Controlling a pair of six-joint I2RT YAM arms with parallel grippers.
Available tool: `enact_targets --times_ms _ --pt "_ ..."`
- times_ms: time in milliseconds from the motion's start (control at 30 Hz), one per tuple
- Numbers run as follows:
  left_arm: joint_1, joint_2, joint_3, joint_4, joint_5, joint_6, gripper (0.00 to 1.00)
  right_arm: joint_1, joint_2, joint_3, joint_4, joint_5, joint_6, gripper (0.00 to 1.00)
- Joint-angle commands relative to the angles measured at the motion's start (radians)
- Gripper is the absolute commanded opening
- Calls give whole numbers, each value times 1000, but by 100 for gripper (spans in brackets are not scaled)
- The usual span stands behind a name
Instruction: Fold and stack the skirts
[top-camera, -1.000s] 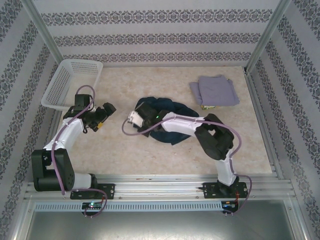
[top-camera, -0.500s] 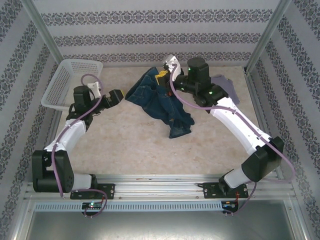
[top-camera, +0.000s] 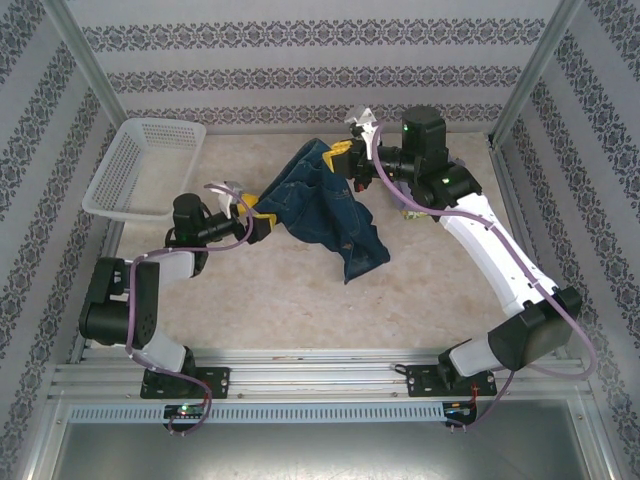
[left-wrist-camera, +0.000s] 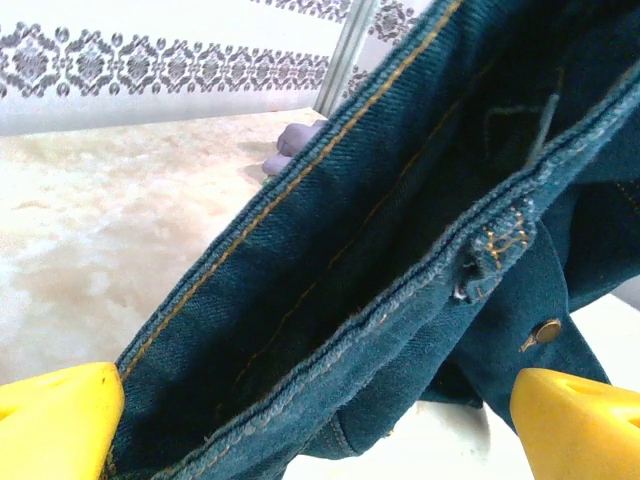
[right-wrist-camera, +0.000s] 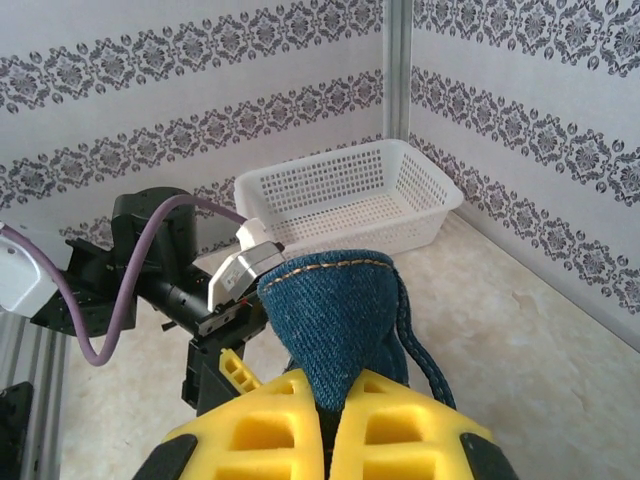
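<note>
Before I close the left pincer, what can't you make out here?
- Grey skirt: top view, right arm largely hides it; left wrist view, denim skirt blocks all but a corner.
- Left pincer, open: fingers cut off by bottom edge; contact with denim skirt unclear.
- Right pincer, shut on denim skirt: cloth hides grip depth.

Denim skirt (top-camera: 322, 205): we see dark blue-teal cloth with tan stitching and a metal button, lifted by its waistband, hanging creased, lower corner drooping.
Grey-lavender skirt (left-wrist-camera: 290, 148): we glimpse it lying beyond the denim.
</note>
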Motion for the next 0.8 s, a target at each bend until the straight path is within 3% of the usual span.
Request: enact_targets --times_ms 0,67,233,367,467,533,600,633,767 --pt "-5 -47 -24 11 64 128 99 -11 -31 -4 76 -42 5 0" --pt "-8 -58 -26 -86 60 193 96 -10 -30 -8 80 -50 8 0" --pt "-19 -4 14 -54 3 199 85 -14 -29 -21 111 -84 22 0" --pt "-88 67 93 -44 4 227 63 -12 -23 -25 132 -83 41 0" --pt "-99 99 84 105 20 139 37 -14 -31 -47 155 -62 52 0" --pt "-104 122 79 211 52 61 26 -15 -33 -57 164 -60 59 0" --pt "-116 144 93 228 89 34 15 -15 -33 -63 170 -55 62 0" --pt "-118 146 92 212 93 49 4 -17 -36 -66 169 -51 60 0" --pt "-72 101 45 265 72 29 0 -36 -56 -77 159 20 61 0"
